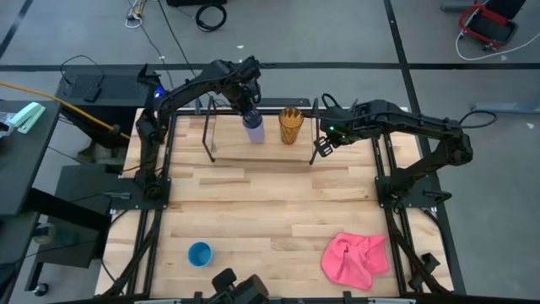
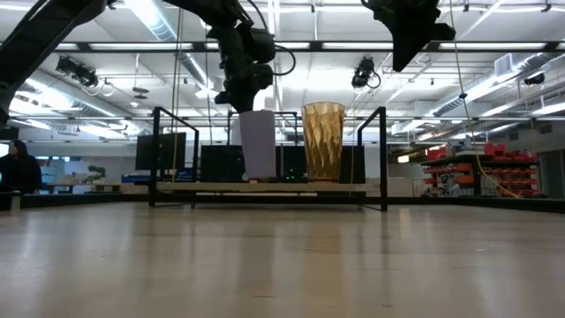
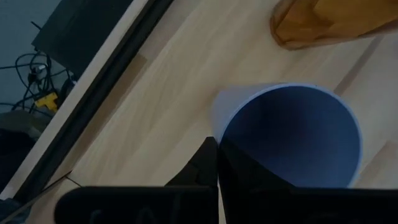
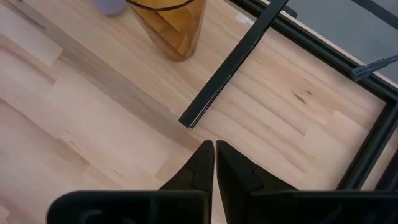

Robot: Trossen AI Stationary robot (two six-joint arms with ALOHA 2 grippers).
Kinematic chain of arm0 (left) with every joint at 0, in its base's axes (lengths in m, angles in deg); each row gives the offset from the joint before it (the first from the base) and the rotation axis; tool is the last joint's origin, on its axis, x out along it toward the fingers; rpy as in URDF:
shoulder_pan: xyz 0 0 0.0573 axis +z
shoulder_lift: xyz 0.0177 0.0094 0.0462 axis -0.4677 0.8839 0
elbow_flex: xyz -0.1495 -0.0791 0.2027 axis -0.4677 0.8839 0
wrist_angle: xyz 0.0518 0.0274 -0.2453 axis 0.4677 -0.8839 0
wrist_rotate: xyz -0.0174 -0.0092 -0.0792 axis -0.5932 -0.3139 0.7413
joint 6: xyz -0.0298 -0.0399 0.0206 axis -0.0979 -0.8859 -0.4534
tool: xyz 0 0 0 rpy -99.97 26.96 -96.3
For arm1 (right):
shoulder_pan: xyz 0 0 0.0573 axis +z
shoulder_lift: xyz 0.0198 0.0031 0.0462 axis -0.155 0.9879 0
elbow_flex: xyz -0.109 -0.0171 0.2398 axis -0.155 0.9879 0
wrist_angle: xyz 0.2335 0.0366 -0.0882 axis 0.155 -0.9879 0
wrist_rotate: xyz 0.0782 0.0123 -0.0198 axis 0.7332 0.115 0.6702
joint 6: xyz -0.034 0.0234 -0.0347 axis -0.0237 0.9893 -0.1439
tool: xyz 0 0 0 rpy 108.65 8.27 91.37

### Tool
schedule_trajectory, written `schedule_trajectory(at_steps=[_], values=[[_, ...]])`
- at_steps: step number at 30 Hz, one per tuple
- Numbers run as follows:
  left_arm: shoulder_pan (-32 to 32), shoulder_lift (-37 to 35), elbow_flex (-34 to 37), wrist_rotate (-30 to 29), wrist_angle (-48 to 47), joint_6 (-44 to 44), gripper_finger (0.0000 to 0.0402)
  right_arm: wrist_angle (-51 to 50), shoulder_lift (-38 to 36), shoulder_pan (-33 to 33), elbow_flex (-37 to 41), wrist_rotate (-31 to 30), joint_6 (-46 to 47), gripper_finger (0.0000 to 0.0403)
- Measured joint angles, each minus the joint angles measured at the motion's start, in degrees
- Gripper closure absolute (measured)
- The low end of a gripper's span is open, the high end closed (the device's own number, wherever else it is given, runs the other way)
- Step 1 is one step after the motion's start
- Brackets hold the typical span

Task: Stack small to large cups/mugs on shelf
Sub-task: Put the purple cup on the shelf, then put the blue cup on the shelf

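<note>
The shelf (image 1: 221, 154) stands at the table's far side, a black rod rack with a light wood board (image 2: 265, 187). The amber cup (image 1: 291, 125) stands upright on the board by its base and also shows in the low view (image 2: 324, 141). The lavender cup (image 1: 253, 128) stands to its left, upright (image 2: 258, 146). My left gripper (image 1: 249, 108) is above it, shut on its rim. The blue cup (image 1: 200, 253) stands on the table near the front left. My right gripper (image 1: 319, 150) is shut and empty, above the shelf's right end (image 4: 214, 152). My left gripper pinches the lavender cup's wall at the rim (image 3: 219, 124), one finger inside the cup (image 3: 249, 171) and one outside (image 3: 202, 165). The fingers come from above, pointing down. The cup is upright below them, its base at the shelf board (image 2: 258, 179).
A pink cloth (image 1: 354, 257) lies crumpled near the table's front right. The shelf's black end rod (image 4: 233, 62) runs just beyond my right gripper. Bare wood lies between the shelf and the table's front edge.
</note>
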Motion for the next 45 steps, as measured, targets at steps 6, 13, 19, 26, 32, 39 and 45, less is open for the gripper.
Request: schedule_trajectory(at_steps=[6,13,19,26,32,39,45], values=[[-0.3,1.2,0.0,0.0,0.0,0.2,0.0397,0.1,0.0,0.0,0.0,0.0,0.0,0.0378],[-0.3,1.2,0.0,-0.1,0.4,0.2,0.0396,0.3,0.0,0.0,0.0,0.0,-0.4,0.0378],[-0.7,1.2,0.0,0.0,0.4,0.2,0.0391,0.3,0.0,0.0,0.0,0.0,-0.4,0.0378],[-0.7,1.2,0.0,0.1,0.4,0.2,0.0373,0.3,0.0,0.0,0.0,0.0,-0.7,0.0378],[-0.7,1.2,0.0,0.1,0.4,0.2,0.0339,0.4,0.0,0.0,0.0,0.0,-1.5,0.0378],[-0.7,0.6,0.0,0.1,0.3,-0.2,0.0315,0.4,0.0,0.0,0.0,0.0,-1.5,0.0378],[-0.5,-3.1,0.0,0.1,-1.5,-3.7,0.0297,0.4,0.0,0.0,0.0,0.0,-2.0,0.0378]])
